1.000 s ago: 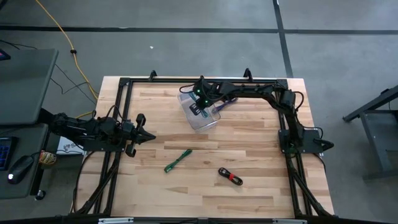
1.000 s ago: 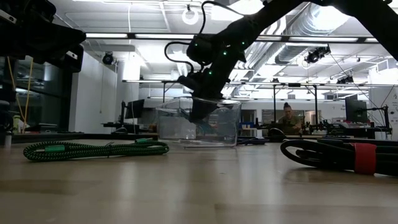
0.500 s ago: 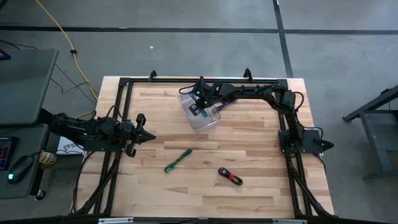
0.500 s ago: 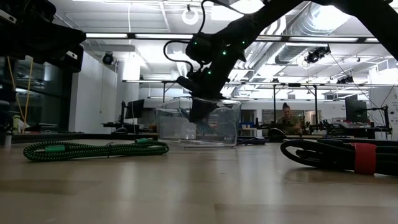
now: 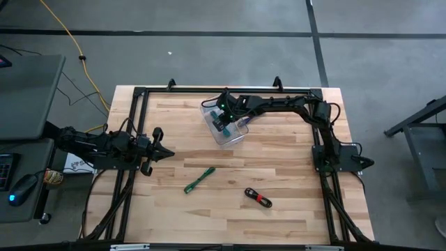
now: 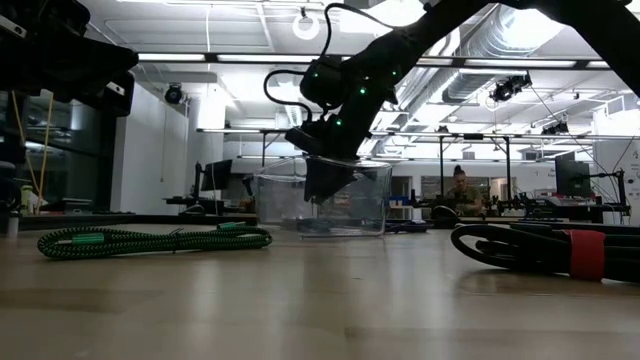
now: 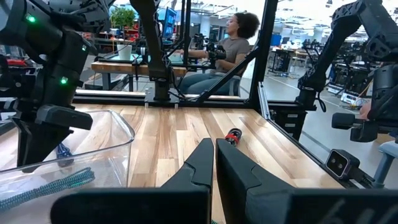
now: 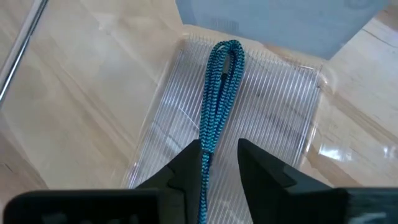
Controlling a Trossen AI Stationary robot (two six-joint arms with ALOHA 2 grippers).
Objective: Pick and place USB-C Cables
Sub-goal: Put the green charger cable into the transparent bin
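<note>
One teal cable (image 8: 217, 106) is lying in the bin (image 5: 226, 125) at table 12 o'clock, right claw (image 8: 217, 158) parting around it; it risks snagging and lifting out. Left claw (image 5: 165, 153) is sitting shut at 9 o'clock.

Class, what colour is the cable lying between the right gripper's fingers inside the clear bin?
Teal cable, a blue-green braid; the right wrist view shows it best.

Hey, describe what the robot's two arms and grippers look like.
Both arms are matte black, built from jointed segments with black cables looped alongside. The right arm shows small green lights near its wrist. The left gripper and right gripper each have two dark, wedge-shaped fingers.
</note>
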